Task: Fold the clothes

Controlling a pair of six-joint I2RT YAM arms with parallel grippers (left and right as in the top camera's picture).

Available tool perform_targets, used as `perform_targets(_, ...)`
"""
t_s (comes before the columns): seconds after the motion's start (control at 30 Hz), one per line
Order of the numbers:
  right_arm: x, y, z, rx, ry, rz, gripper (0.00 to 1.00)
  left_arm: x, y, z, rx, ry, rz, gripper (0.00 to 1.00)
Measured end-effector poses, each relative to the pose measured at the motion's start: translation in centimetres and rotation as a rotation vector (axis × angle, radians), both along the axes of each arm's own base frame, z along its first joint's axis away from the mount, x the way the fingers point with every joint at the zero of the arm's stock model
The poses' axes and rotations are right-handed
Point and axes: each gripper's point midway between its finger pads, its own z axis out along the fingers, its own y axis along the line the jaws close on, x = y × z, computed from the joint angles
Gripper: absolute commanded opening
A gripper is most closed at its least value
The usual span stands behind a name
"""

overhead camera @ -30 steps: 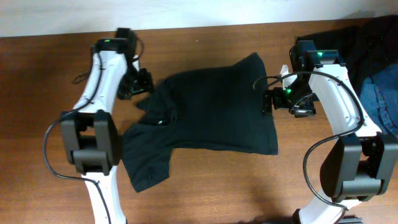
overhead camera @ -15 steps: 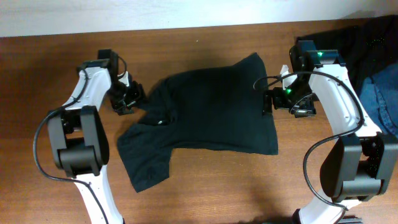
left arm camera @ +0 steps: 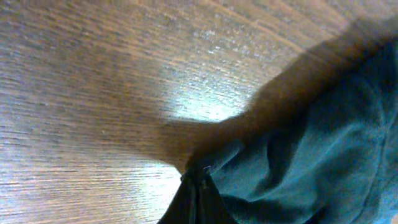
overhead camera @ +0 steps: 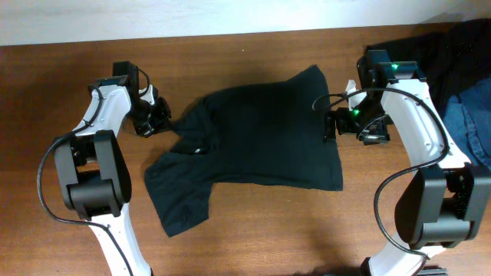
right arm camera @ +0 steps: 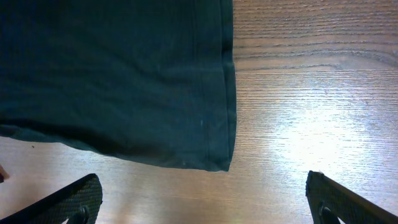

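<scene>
Pinching the sleeve edge is the step in hand, as we judge it.

Left gripper: fingers closed tight, with a thin fold of the T-shirt caught at their tips, at the garment's upper-left sleeve.

Right gripper: fingers spread wide with nothing between them, poised at the hem corner on the opposite side.

Handling notes (our judgement):
- We would lift the pinched sleeve only a little and draw it slowly, since the bite is small and thin cloth may slip out.
- We would have the right gripper take the hem edge before any large move, so both ends travel together.
- We would direct the pull low along the table rather than upward, to avoid dragging the whole garment into a heap.

Item, T-shirt: black, short-sleeved, soft and thin by its look.
- It lies across the middle of the table, neck toward the left arm and hem toward the right arm.
- We note a mostly flat body with shallow ripples.
- The lower sleeve splays toward the near edge, and the upper sleeve is drawn to a point at the left gripper.
- The hem shows a stitched seam.
- A small pale mark sits by the neck, too small to read.

Item, other clothing: a dark and blue pile at the far right corner, apart from the T-shirt.
</scene>
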Motion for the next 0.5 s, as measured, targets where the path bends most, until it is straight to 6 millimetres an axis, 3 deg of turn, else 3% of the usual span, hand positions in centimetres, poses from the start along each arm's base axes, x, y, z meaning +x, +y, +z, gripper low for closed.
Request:
perform_targets(0.33,0.0,0.0,0.0,0.0,0.0,0.0,0.99,1.0,0.1,3.7,0.009,-0.102,-0.02,0.01)
perform_targets(0.5,0.0,0.0,0.0,0.0,0.0,0.0,0.99,2.8,0.2,5.8,0.023,-0.201,-0.051,0.01)
